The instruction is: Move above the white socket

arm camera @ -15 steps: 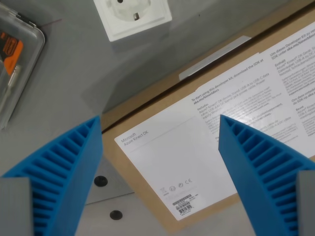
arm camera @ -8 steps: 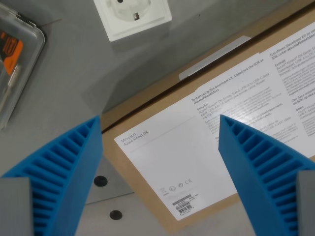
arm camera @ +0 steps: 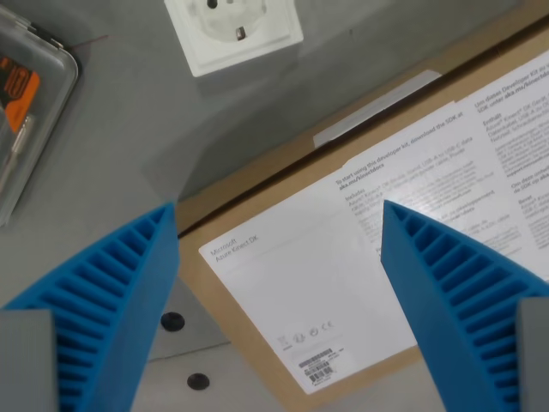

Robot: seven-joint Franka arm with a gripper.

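**Plastic, card and matt grey**

The ribbed blue plastic gripper fingers [arm camera: 103,318] look matt. The square white plastic socket [arm camera: 233,30] is smooth with a slight sheen. The brown cardboard box [arm camera: 257,184] carries a smooth white paper label [arm camera: 292,292]. The clear plastic case [arm camera: 34,103] looks glossy. The grey table surface [arm camera: 129,146] is matt.

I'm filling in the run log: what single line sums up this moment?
hand: open, empty | below: cardboard box | white socket: top edge of wrist view, not yet under hand | clear case: left
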